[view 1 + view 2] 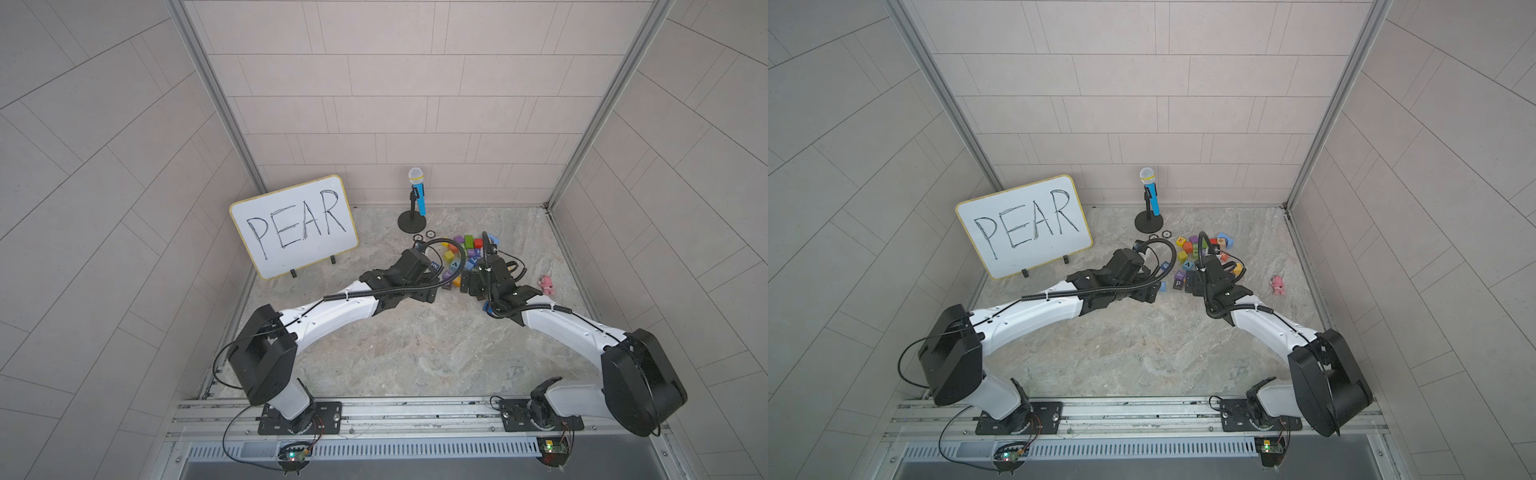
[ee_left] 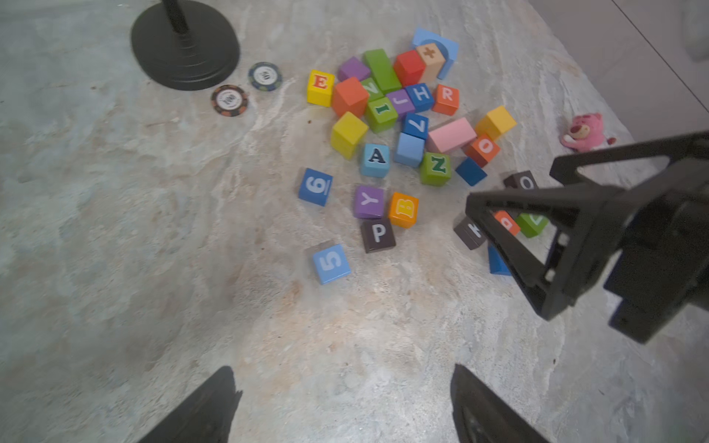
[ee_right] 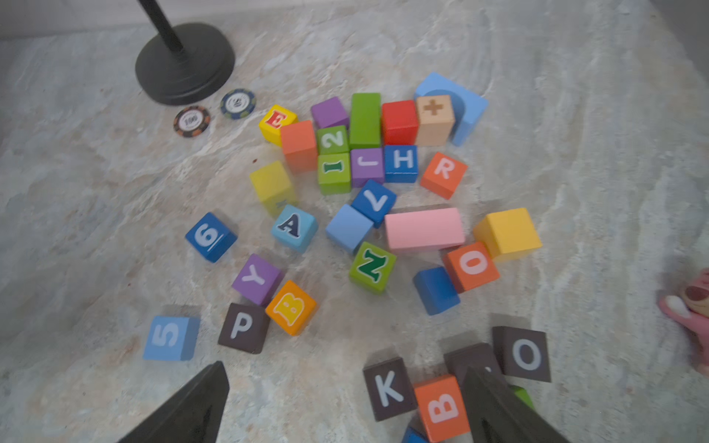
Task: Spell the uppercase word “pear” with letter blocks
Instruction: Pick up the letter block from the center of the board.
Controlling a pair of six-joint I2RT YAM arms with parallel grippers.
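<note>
Hovering just short of the scattered wooden letter blocks, the left gripper hangs with jaws spread and empty. The right gripper, close beside it, is spread wide too and grips nothing. With 2 arms this close, I'd worry about them knocking together.

Nearest lies the dark purple P cube, letter up. An orange B cube touches it and a purple Y cube sits just behind, so closing fingers could catch or shove a neighbour.

Farther in, the light blue A cube lies letter up, close to a plain yellow block.

At the far side, the orange-red R cube sits just beside a blue H cube. The yellow E cube touches a plain orange block. Both look cramped for a clean pinch.
</note>
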